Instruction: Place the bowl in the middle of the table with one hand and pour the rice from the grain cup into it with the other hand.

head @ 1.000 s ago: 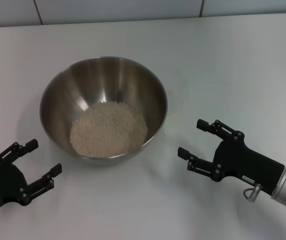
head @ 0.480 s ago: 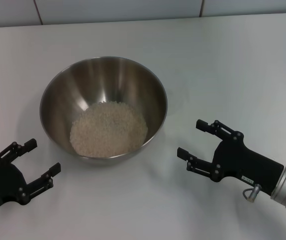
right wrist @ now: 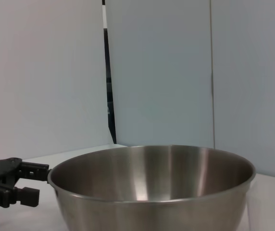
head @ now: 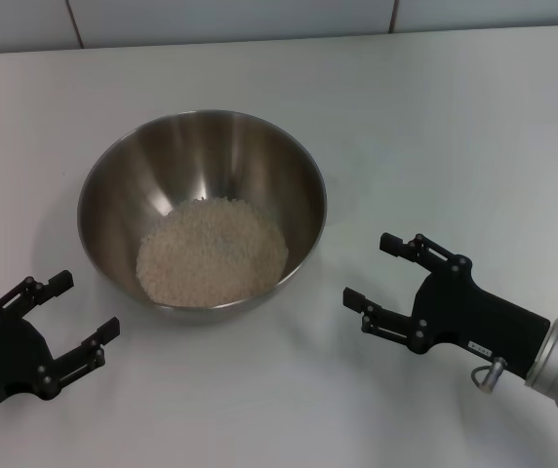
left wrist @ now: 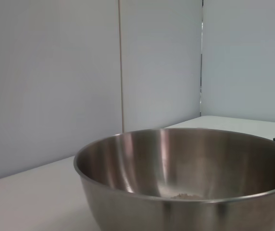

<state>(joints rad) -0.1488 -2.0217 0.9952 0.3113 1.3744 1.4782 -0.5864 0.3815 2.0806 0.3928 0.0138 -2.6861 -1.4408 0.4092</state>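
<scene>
Rice [head: 212, 251], small pale grains, sits heaped in our big round shiny steel bowl [head: 123, 180] on the white table [head: 435, 127]. Our black left gripper [head: 79, 312] and right gripper [head: 369, 268] wait beside it, both spread apart, holding nothing.

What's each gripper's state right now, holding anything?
Left gripper: open, empty, near side of the bowl.
Right gripper: open, empty, at the bowl's other side.

bowl [left wrist: 185, 192] bottom cut off, wrist views
</scene>
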